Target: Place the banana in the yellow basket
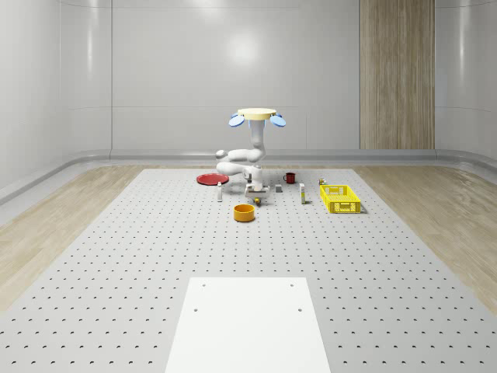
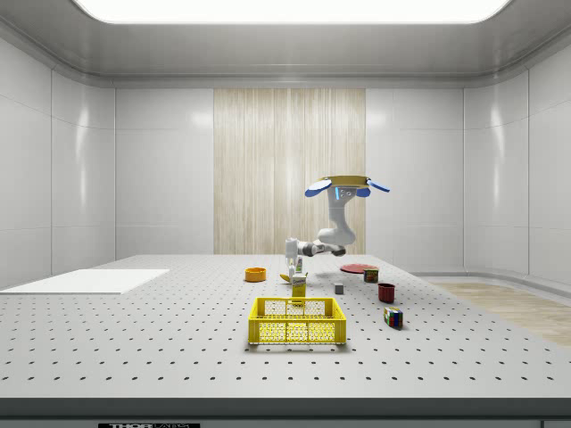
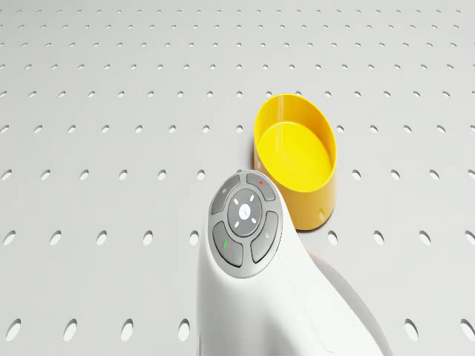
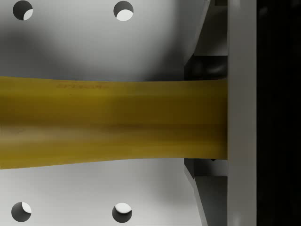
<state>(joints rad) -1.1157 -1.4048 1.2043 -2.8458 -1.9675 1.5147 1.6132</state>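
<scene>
Banana lies against one pincer finger (grip apparently closed on it).

Orange bowl, red plate, red mug on table

Glossy pale wall panels all round, with one wood-grain panel. Perforated grey worktop, wood floor strips alongside. Bright ceiling light overhead.

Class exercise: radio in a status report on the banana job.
Drone hovering over table. Gripper low, at banana; finger against it. Yellow basket apart, empty. Orange bowl nearby.
</scene>
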